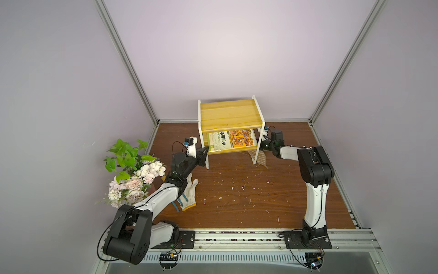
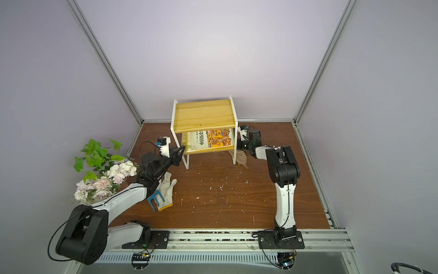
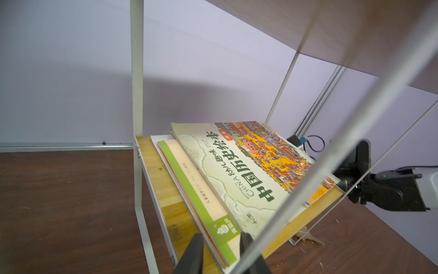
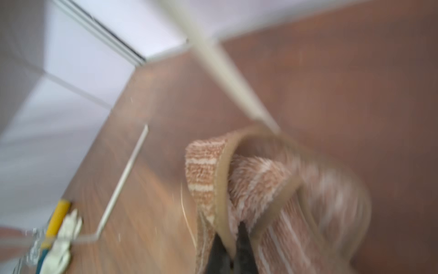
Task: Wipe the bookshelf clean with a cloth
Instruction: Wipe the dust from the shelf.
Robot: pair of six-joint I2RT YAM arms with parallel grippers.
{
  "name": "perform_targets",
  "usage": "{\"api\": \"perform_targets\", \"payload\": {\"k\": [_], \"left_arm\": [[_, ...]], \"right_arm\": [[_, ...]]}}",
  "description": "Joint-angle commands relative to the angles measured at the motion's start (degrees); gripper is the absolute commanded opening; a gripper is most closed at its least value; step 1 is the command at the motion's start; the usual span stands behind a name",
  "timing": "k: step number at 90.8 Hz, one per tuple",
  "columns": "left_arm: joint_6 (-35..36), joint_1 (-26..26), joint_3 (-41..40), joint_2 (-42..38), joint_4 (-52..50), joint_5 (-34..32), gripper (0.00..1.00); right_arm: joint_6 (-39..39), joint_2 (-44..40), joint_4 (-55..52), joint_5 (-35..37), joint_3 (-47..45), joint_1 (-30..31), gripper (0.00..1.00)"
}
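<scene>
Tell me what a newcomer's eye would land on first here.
The yellow bookshelf at the back of the table stands out first, with bright picture books lying on its lower board. A big bouquet sits on the table's left side. Beside the shelf, the right gripper is shut on a striped tan cloth.
</scene>
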Motion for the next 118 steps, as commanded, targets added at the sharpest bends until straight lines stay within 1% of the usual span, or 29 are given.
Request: {"api": "perform_targets", "payload": {"k": [1, 8, 13, 17, 22, 27, 31, 42, 49, 54, 63, 71, 79, 86, 90, 96, 101, 105, 109, 110, 111, 112, 113, 114, 116, 118], "left_arm": [[0.9, 0.3, 0.7, -0.8, 0.1, -0.1, 0.29], [0.8, 0.4, 0.5, -0.5, 0.5, 0.2, 0.28], [1.0, 0.4, 0.7, 0.1, 0.3, 0.6, 0.25], [1.1, 0.4, 1.0, 0.6, -0.2, 1.2, 0.23], [1.3, 0.4, 1.3, 1.0, -0.6, 1.9, 0.21], [1.4, 0.4, 1.7, 1.4, -0.8, 2.5, 0.21], [1.6, 0.4, 2.0, 1.6, -1.2, 2.6, 0.21], [1.9, 0.4, 3.2, 2.6, -1.8, 3.0, 0.21], [1.9, 0.4, 4.7, 4.1, -2.8, 3.9, 0.21], [1.9, 0.4, 5.9, 5.2, -3.9, 4.9, 0.21], [1.6, 0.4, 7.2, 7.7, -4.5, 7.5, 0.22], [1.2, 0.5, 7.9, 9.3, -4.3, 9.0, 0.26], [1.0, 0.4, 8.5, 10.5, -4.1, 10.0, 0.31], [0.9, 0.4, 9.3, 11.3, -4.6, 11.8, 0.34], [0.9, 0.4, 9.5, 11.2, -5.1, 12.6, 0.36], [0.4, 0.4, 9.0, 10.1, -5.7, 12.0, 0.41], [-0.5, 0.5, 7.5, 7.5, -6.1, 9.4, 0.47], [-2.1, 0.4, 5.8, 4.7, -7.0, 5.8, 0.52], [-5.2, 0.4, 4.1, 1.1, -8.8, -0.8, 0.58], [-6.1, 0.4, 3.7, 0.2, -9.4, -2.6, 0.63], [-7.1, 0.4, 3.3, -0.7, -10.4, -4.4, 0.72], [-9.6, 0.3, 2.9, -1.3, -11.3, -6.3, 0.72], [-9.6, 0.3, 2.5, -2.6, -12.1, -8.3, 0.87], [-10.6, 0.3, 2.1, -3.4, -13.5, -10.4, 0.93], [-12.9, 0.1, 1.5, -4.9, -16.5, -14.8, 0.99], [-15.4, -0.1, 0.9, -7.0, -19.3, -18.4, 1.0]], "right_arm": [[6.7, 2.3, 5.2, 6.0, 8.7, 0.1, 0.0], [9.7, 5.6, 6.6, 7.3, 10.7, 0.1, 0.0], [9.6, 5.5, 5.9, 7.4, 8.8, 0.1, 0.0], [8.9, 3.4, 7.7, 8.5, 3.2, 0.1, 0.0], [8.3, -1.1, 13.1, 9.8, -6.3, 0.0, 0.0], [8.1, -5.2, 18.2, 9.2, -14.2, -0.5, 0.0], [8.1, -7.9, 20.6, 6.8, -18.9, -1.0, 0.0], [7.3, -13.8, 23.1, -5.1, -27.1, -1.5, 0.0], [8.1, -17.1, 27.2, -11.8, -32.5, -1.4, 0.0], [9.3, -18.9, 31.2, -15.5, -36.1, -1.4, 0.0], [11.1, -21.4, 35.4, -19.6, -41.3, -1.4, 0.0], [9.9, -23.9, 35.7, -19.5, -45.5, -1.4, 0.0], [7.9, -26.4, 33.1, -18.8, -48.2, -1.4, 0.0], [6.4, -29.1, 30.7, -16.6, -50.4, -1.4, 0.0], [5.2, -31.1, 28.4, -13.4, -51.4, -1.5, 0.0], [4.0, -34.7, 25.0, -7.3, -52.6, -1.5, 0.0], [3.0, -38.7, 22.0, -3.3, -53.7, -1.5, 0.0], [1.9, -42.3, 19.5, -1.7, -54.4, -1.4, 0.0], [0.7, -46.0, 16.6, -1.2, -54.6, -0.9, 0.0], [0.5, -46.8, 15.8, -1.1, -54.6, -0.8, 0.0], [0.2, -47.7, 14.5, -1.0, -54.6, -0.7, 0.0], [-0.2, -48.5, 13.4, -1.0, -54.6, -0.5, 0.0], [-0.7, -49.4, 12.3, -1.0, -54.5, -0.2, 0.0], [-1.0, -50.3, 11.5, -1.0, -54.5, 0.1, 0.0], [-1.8, -51.9, 9.6, -1.2, -54.4, 0.8, 0.0], [-2.4, -53.4, 8.3, -1.5, -54.4, 1.5, 0.0]]}}
